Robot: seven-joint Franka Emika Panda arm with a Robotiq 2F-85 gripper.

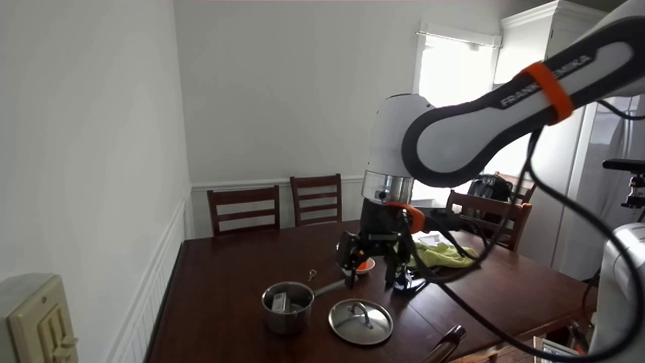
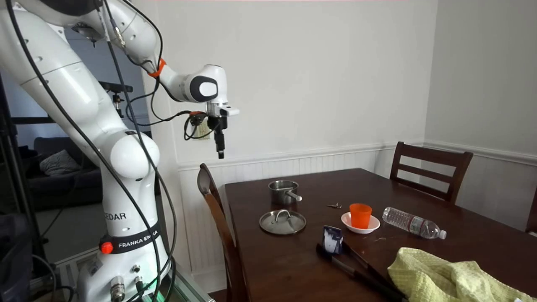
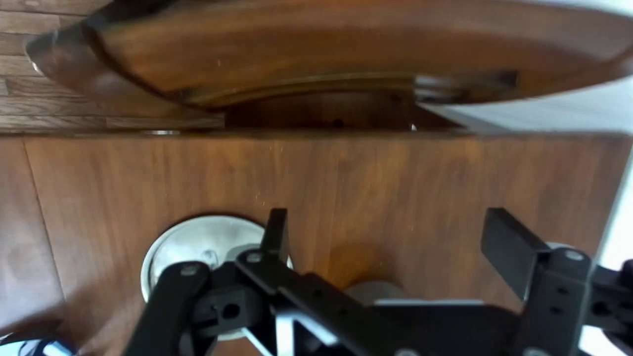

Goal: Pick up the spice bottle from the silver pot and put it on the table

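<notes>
The reach seems to be the step in hand: the bottle (image 1: pixel 280 303) sits inside the pot (image 1: pixel 287 322), not yet lifted out. The gripper (image 3: pixel 385 232) hangs well above the table (image 1: pixel 227 292), near the edge with the chair (image 3: pixel 316 44); its fingers stand wide apart with nothing between them. The next move probably calls for centring over the pot's mouth, then a straight descent, one finger each side of the bottle and both inside the rim, clear of the lid (image 1: pixel 352 327) just beside the pot.

In an exterior view the bottle lies in the half of the pot away from the handle (image 1: pixel 330 288), which points out the opposite side. Its long axis looks tilted, one end raised toward the rim, though it is small and partly hidden by the wall, so I cannot tell which end is the cap. A grip across that axis should hold best.
</notes>
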